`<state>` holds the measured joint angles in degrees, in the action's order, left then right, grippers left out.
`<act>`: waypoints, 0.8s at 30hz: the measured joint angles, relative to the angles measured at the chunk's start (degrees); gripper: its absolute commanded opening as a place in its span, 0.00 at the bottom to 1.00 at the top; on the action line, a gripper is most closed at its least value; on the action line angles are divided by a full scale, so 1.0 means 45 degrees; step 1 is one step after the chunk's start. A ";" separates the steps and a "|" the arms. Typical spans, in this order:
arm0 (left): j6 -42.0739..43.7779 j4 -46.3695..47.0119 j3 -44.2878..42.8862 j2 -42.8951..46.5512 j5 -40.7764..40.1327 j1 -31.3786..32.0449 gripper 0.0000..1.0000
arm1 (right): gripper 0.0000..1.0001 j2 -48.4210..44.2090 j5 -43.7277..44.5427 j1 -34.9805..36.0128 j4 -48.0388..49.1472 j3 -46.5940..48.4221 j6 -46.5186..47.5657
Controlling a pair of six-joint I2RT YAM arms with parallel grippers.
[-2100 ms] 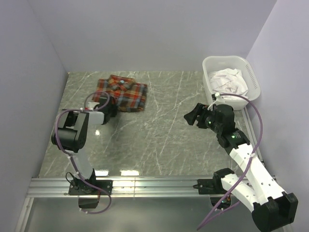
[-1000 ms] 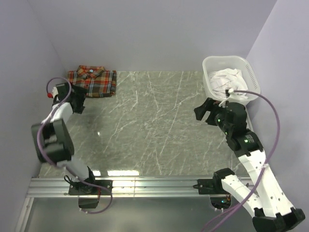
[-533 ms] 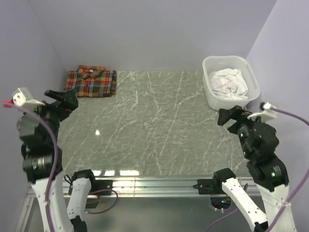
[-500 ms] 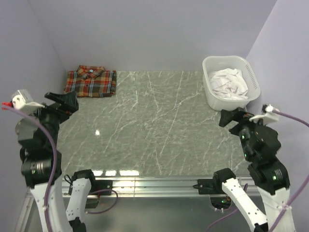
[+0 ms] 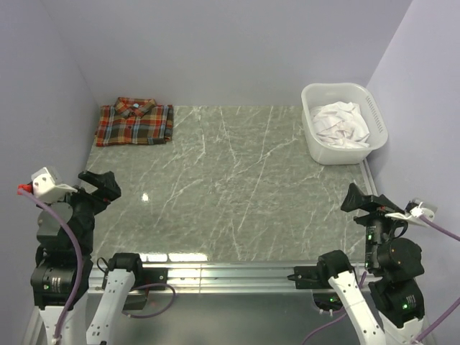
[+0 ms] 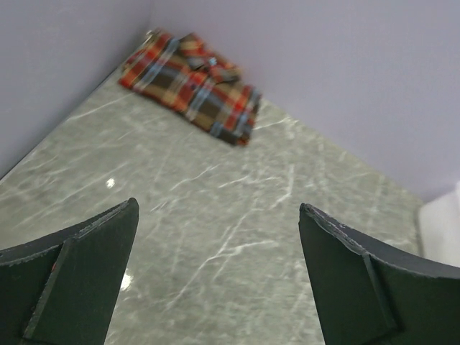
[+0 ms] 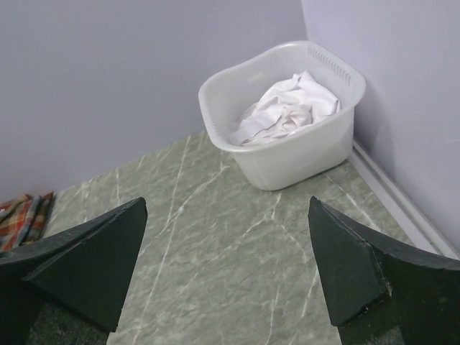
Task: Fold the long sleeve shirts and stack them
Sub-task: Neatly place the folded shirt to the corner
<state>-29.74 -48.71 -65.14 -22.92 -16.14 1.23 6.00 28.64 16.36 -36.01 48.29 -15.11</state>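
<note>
While the plaid shirt [image 5: 135, 122] lies neatly folded in the far left corner, the left gripper [image 6: 217, 208] and right gripper [image 7: 226, 205] gape wide, empty.

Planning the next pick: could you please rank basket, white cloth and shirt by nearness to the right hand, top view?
From the right hand:
1. Basket, far right, nearest.
2. White cloth, inside it.
3. Shirt, far-left corner.

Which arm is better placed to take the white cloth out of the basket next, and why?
Right. The basket holding the crumpled white cloth stands far right, ahead of the open right hand. The open left hand faces the folded plaid shirt at far left.
</note>
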 measured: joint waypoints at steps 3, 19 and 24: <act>-0.0015 -0.0131 0.0631 0.0049 -0.0457 0.0039 0.99 | 1.00 -0.0476 0.0117 0.0000 0.0102 -0.0418 0.0019; 0.0015 -0.0194 0.1107 0.0049 -0.0738 0.0248 0.99 | 1.00 -0.0335 0.0049 0.0000 0.0481 -0.0641 -0.0049; 0.0019 -0.0194 0.1107 0.0049 -0.0733 0.0272 0.99 | 1.00 -0.0267 0.0010 0.0000 0.0495 -0.0636 -0.0049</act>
